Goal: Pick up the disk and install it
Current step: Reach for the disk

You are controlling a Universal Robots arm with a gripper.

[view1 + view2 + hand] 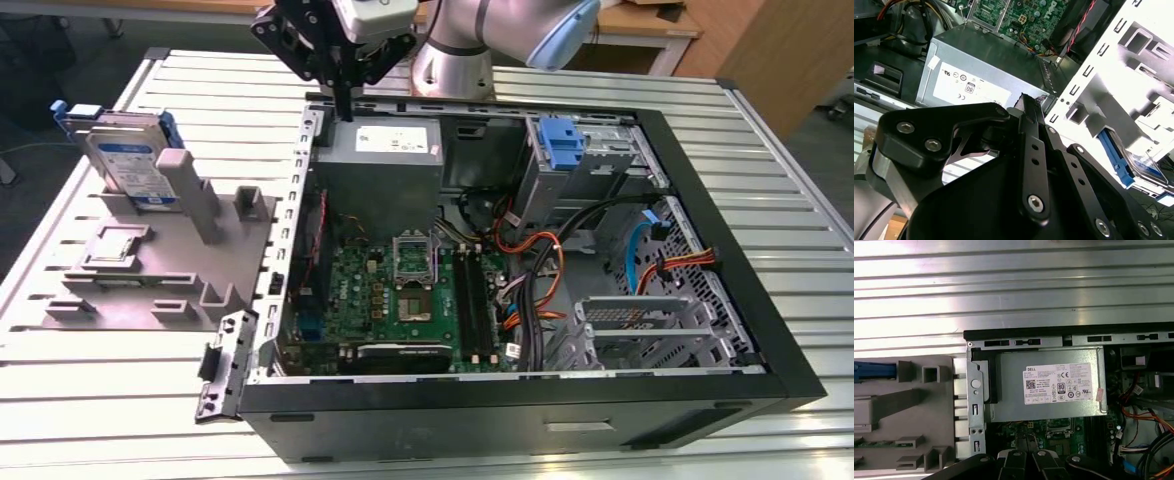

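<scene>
Disk (127,160) upright in holder (134,290), fingers (344,100) closed, empty, above power supply (380,150) in open case (787,330)

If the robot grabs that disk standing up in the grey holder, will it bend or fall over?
Probably no bending: the disk looks like a stiff metal slab in a blue bracket. It stands on edge in the grey holder, so a sideways nudge might tip it. Its flat metal faces could be a bit slippery.

One disk (130,160); one computer case (467,420); one power supply (387,150); one grey fixture (160,275); one blue bracket (561,142).
</scene>
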